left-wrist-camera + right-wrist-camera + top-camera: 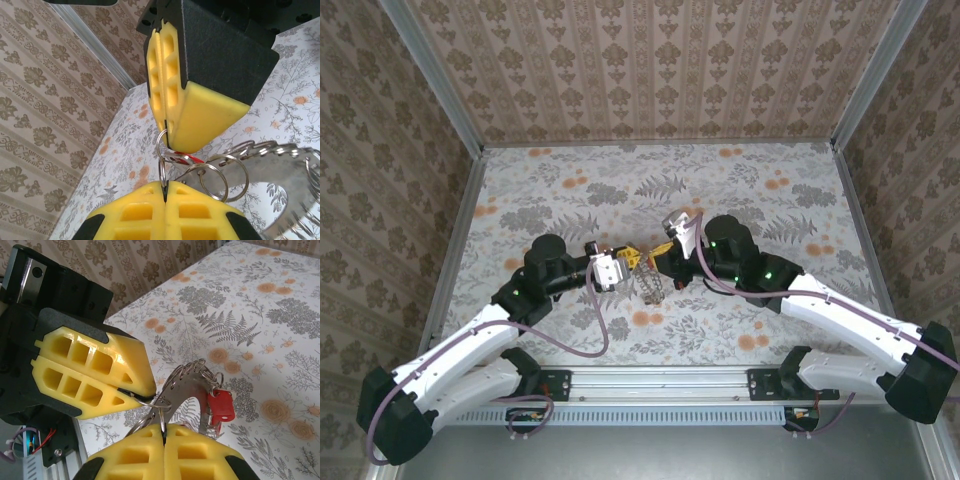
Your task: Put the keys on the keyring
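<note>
keyring (650, 284) hangs mid-table between left gripper (165, 192) and right gripper (162, 432), each clenched on thin small rings (162, 150) linked to it; red key (220, 407) dangles off it. likely light, stiff, slick, springy wire: best pinched edge-on at the rim

no legible text, no labels, brand marks, numbers or signs readable on any surface
</note>
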`<state>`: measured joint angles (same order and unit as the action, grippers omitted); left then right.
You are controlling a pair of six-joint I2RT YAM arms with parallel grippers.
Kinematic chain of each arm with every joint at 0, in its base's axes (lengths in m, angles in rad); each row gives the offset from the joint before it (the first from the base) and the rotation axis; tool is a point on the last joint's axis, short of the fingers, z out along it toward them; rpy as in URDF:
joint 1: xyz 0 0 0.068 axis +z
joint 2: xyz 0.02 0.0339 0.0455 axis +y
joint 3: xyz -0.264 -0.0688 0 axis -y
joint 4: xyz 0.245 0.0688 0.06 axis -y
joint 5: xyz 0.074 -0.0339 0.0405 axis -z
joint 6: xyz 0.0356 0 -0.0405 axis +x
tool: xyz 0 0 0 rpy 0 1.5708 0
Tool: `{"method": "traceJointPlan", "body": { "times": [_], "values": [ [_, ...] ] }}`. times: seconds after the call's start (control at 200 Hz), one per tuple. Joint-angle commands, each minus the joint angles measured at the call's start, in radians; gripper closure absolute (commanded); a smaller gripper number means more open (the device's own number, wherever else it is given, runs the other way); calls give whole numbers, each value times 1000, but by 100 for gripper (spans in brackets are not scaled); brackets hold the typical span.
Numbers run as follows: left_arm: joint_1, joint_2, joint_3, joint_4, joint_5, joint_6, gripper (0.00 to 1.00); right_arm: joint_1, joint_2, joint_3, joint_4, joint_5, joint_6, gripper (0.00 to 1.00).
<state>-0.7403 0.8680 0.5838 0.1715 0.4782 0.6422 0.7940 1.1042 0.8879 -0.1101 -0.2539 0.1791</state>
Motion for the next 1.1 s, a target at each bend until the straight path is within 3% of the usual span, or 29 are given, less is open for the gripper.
{"method": "traceJointPlan", "body": {
  "times": [0.0, 0.45, 0.74, 0.875, 1.095],
  "values": [
    [-5, -30, -18, 78, 26, -31, 100, -10, 0, 11, 9, -15, -3, 100],
    [-16, -25, -70, 251, 87, -62, 100, -59, 42, 9, 53, -137, 98, 100],
    [-25, -8, -80, 302, 89, -78, 100, -65, 40, 9, 71, -183, 100, 80],
    [-27, -5, -78, 307, 92, -84, 100, -66, 5, 8, 29, -176, 12, 70],
    [-27, 2, -75, 319, 102, -101, 100, -66, -131, -44, -14, -145, -261, 66]
  ]
}}
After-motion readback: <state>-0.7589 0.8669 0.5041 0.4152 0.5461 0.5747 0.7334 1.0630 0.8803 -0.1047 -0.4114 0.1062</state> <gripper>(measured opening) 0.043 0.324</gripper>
